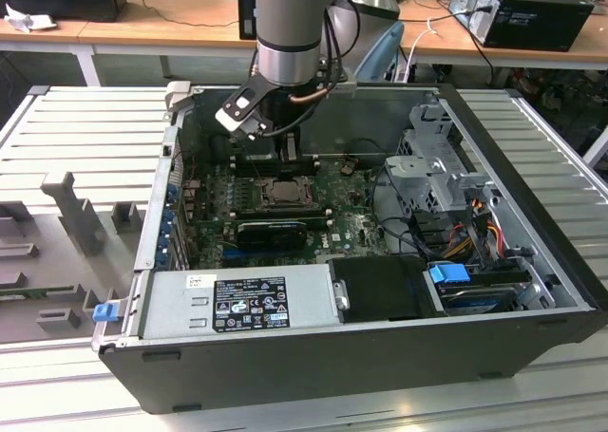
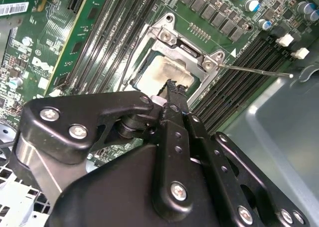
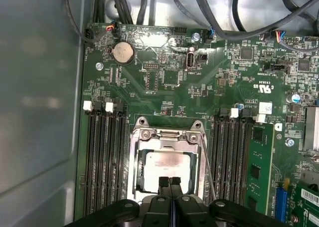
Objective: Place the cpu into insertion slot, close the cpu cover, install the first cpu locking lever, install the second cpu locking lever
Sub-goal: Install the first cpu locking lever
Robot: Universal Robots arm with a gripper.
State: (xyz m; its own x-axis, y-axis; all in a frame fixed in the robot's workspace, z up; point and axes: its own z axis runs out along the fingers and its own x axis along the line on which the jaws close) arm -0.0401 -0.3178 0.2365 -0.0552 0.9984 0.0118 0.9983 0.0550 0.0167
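One tool: mine (image 3: 168, 182), over the socket in both wrist views (image 2: 172, 87) and reaching down into the case in the exterior view (image 1: 290, 155).
Tool state: fingers (image 3: 162, 188) pressed together, nothing between them.
Tool position: tips are over one edge of the cpu, at the cover's rim; I cannot tell whether they touch.
Cpu (image 3: 167, 162): lies flat in the insertion slot (image 3: 140, 121), dull silver top showing.
Cpu cover (image 3: 167, 135): lies down over the chip, which shows through its square window.
Locking lever (image 3: 207, 167): thin wire rod beside the socket, standing off at an angle over the memory slots (image 3: 102, 157), not tucked down; also seen in the second wrist view (image 2: 254, 71).
Surroundings: green board (image 3: 164, 77) inside an open computer case (image 1: 380, 356), which rests on a slatted table (image 1: 76, 119).
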